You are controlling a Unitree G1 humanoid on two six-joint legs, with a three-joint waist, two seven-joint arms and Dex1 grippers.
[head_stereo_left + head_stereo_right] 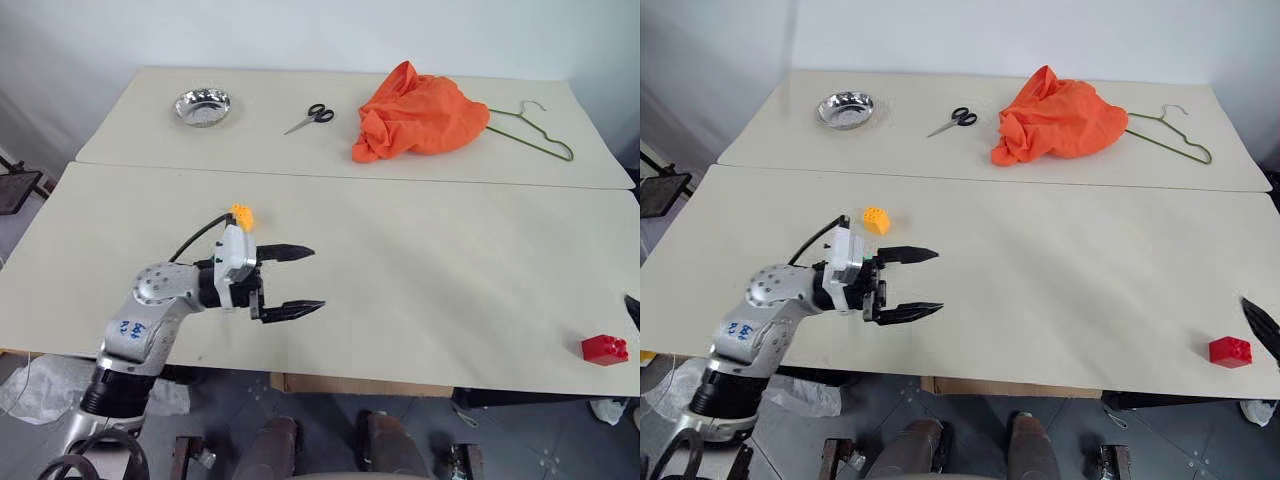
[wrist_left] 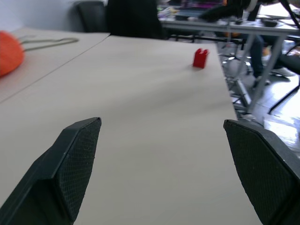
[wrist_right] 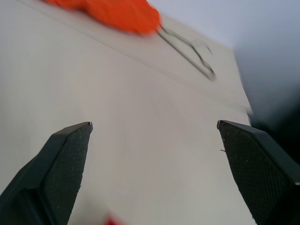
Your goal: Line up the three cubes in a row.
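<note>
The near worktop (image 1: 420,300) is big and pale. A second worktop (image 1: 270,140) sits right behind it.

The left gripper (image 1: 292,281) hangs over the near worktop, at about 8 o'clock in the head views. It points sideways toward 3 o'clock. Its jaws are wide apart and hold nothing. The left wrist view shows both black fingers (image 2: 75,164) with bare worktop between them.

The yellow-orange cube (image 1: 876,220) sits on the near worktop just behind the left gripper, toward 12 o'clock from it. They do not touch.

The red cube (image 1: 604,348) sits far away, near the front edge of the near worktop at about 4 o'clock. It is well apart from the yellow-orange cube. It shows small and far off in the left wrist view too (image 2: 200,58).

The right gripper (image 3: 154,159) has its jaws wide apart with nothing in them. A black fingertip (image 1: 1262,328) pokes in at the edge, just beside the red cube.

On the far worktop, from 11 o'clock to 1 o'clock, lie a shiny metal bowl (image 1: 202,107), black scissors (image 1: 311,118), a crumpled orange cloth (image 1: 418,114) and a wire hanger (image 1: 535,132). The hanger lies just beside the cloth.
</note>
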